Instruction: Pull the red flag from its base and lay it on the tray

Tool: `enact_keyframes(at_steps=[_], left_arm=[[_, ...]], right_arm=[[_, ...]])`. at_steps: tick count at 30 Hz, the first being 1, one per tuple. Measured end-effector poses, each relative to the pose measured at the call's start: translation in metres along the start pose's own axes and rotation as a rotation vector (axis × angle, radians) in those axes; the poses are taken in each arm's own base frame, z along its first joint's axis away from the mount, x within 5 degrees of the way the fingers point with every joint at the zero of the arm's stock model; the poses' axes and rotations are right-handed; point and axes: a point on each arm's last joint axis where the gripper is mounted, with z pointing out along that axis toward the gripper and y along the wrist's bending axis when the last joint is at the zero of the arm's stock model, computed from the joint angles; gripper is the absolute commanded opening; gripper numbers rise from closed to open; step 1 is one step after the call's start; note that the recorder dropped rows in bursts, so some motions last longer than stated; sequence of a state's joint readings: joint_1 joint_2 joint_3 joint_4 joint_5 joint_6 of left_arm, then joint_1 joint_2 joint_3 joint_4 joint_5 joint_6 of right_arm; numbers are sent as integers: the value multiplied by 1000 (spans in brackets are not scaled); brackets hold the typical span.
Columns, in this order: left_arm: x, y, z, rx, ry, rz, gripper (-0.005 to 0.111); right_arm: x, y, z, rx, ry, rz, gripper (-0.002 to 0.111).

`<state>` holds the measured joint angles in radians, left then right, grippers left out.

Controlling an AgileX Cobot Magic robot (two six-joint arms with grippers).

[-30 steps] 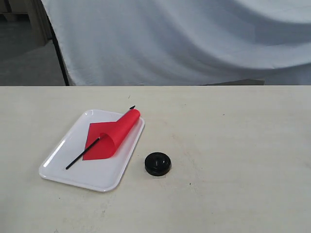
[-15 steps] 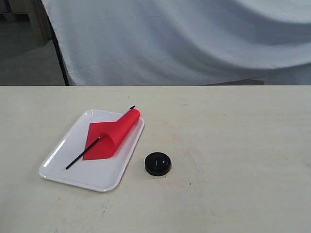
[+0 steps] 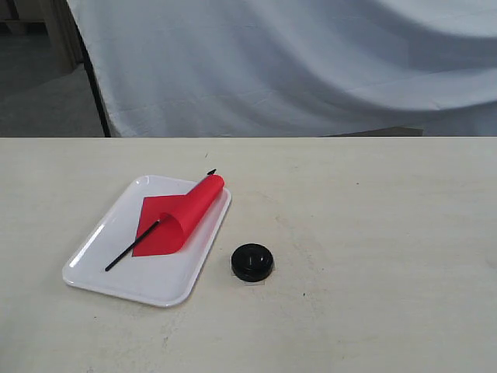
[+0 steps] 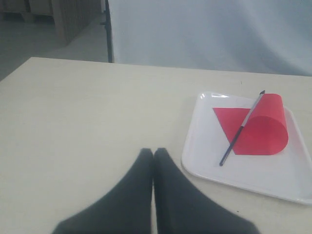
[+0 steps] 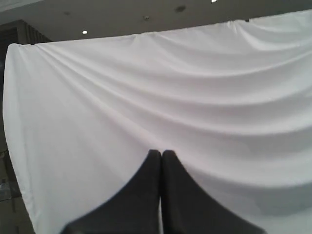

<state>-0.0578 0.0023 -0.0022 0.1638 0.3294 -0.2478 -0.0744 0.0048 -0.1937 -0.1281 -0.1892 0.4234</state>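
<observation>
The red flag (image 3: 178,219) lies on the white tray (image 3: 101,268), its paper curled over and its black stick slanting across the tray. The left wrist view shows the same flag (image 4: 261,126) on the tray (image 4: 204,151). To the right of the tray, on the table, sits the round black base (image 3: 251,262), with nothing in it. My left gripper (image 4: 153,152) is shut and holds nothing, hovering over bare table short of the tray. My right gripper (image 5: 161,153) is shut too, facing the white cloth. Neither gripper shows in the exterior view.
A white cloth backdrop (image 3: 311,70) hangs behind the beige table (image 3: 373,233). A dark pole (image 3: 95,85) stands at the cloth's left edge.
</observation>
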Motion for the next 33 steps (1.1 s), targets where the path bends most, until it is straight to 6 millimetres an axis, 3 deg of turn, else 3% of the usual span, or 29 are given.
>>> enact_keyframes(at_steps=[6, 15, 22, 33], left_arm=[[0, 0, 0, 0, 0, 0, 0], [0, 0, 0, 0, 0, 0, 0], [0, 0, 0, 0, 0, 0, 0], [0, 0, 0, 0, 0, 0, 0]], right_arm=[[26, -8, -3, 14, 50, 85, -1], [60, -18, -11, 52, 170, 11, -1], [75, -25, -15, 110, 341, -84, -1], [86, -30, -21, 167, 474, -65, -1]])
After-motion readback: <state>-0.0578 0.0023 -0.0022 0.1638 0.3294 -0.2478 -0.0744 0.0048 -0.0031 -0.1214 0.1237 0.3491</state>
